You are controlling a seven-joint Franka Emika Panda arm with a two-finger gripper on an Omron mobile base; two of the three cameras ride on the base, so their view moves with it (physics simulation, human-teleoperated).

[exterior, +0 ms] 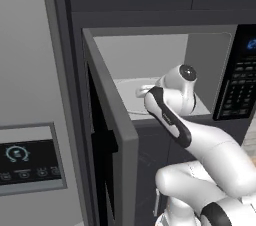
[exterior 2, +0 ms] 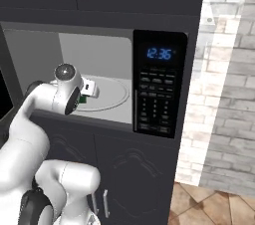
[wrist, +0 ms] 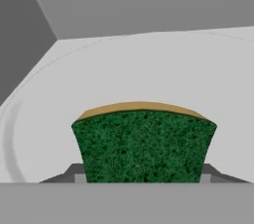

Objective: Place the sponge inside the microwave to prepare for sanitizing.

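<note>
Left base view: the microwave (exterior: 165,65) fills the upper middle of the frame, its door (exterior: 112,135) swung open toward the lower left; the pale cavity and the round turntable (exterior: 131,90) show at centre; the arm (exterior: 200,150) rises from the lower right and reaches into the opening, its wrist at centre right; the keypad (exterior: 239,80) stands at the right edge; a grey appliance with a dark control panel (exterior: 27,160) sits at lower left; the tool itself is hidden behind the wrist.

Right base view: the arm comes up from the lower left, its hand inside the cavity at left centre; a green bit of the sponge (exterior 2: 82,99) peeks out below the hand, over the turntable's left edge; the keypad, with blue digits, is right of centre; a brick wall (exterior 2: 229,79) fills the right side.

Hand view: the sponge fills the lower middle, green face forward, yellow layer on top; the tool (wrist: 142,177) pinches it from both sides, fingers (wrist: 74,173) at the bottom; the turntable spreads behind it, so the sponge sits within the cavity.
</note>
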